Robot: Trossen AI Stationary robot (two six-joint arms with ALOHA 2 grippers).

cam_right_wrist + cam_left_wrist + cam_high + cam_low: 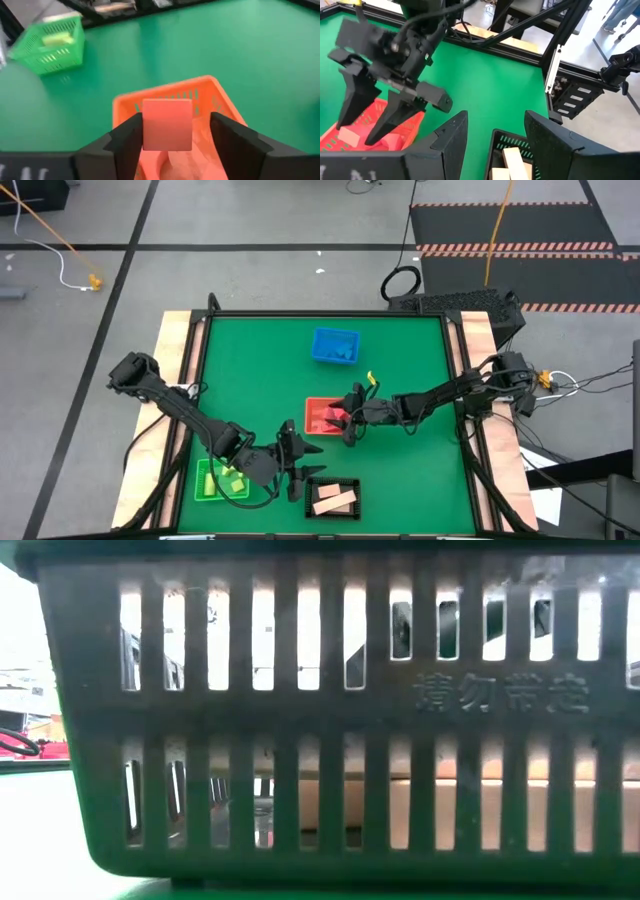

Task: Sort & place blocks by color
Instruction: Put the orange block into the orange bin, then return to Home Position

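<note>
Black bin [330,720] wall fills my low view, slotted, tan shapes showing through the slots. From above I see that black bin [332,498] at the near edge of the green table [400,350], with tan blocks [331,500] lying inside.

My left gripper [297,465] sits just beside the black bin, between it and the green bin [218,480]. Fingers spread, nothing between them; in the left wrist view the left gripper [495,137] has bare mat in the gap and the black bin [510,160] with tan blocks [512,162] below it.

My right gripper [349,425] is over the red bin [324,416] near table centre. Right wrist view: right gripper [175,137] fingers apart, pink block [167,124] sits flat against one finger, gap on the other side. I cannot tell if it is gripped. Red bin [205,95] is directly under it, more pink blocks [350,136] inside.

Green bin holds yellow blocks [233,477]; also seen at [57,37]. Blue bin [335,345] stands well apart toward the far side, blue pieces inside, shapes too small to tell.
</note>
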